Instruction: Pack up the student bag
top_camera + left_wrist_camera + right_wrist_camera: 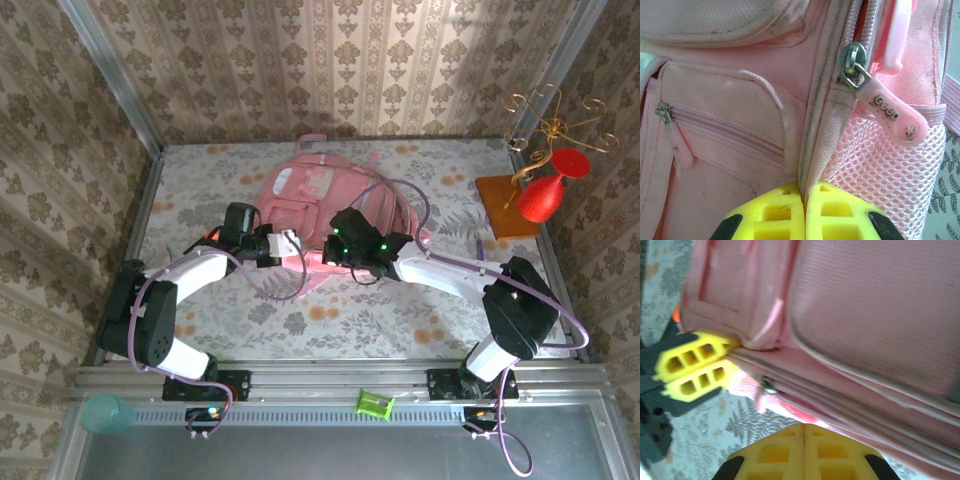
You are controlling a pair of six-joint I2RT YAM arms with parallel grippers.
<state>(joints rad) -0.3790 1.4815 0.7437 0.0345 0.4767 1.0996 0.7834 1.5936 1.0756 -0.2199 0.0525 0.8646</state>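
Note:
The student bag (315, 195), a pink fabric backpack, lies at the back middle of the floral table. My left gripper (805, 192) is shut on the pale zip-edge seam of the student bag (730, 130), just below a metal slider with a pink pull tab (892, 115). In the top view the left gripper (292, 245) sits at the bag's near left edge. Its yellow fingers (697, 365) pinch the bag's corner in the right wrist view. My right gripper (804, 427) is shut, its tips just above the bag's lower edge (865, 405) near a zip slider (769, 385). From above it (335, 248) is at the bag's near edge.
A red vase (545, 195) and a gold wire stand (555, 125) sit on a wooden block (495, 205) at the back right. A green object (373, 403) lies on the front rail and a teal cup (105, 412) at the front left. Papered walls enclose the table.

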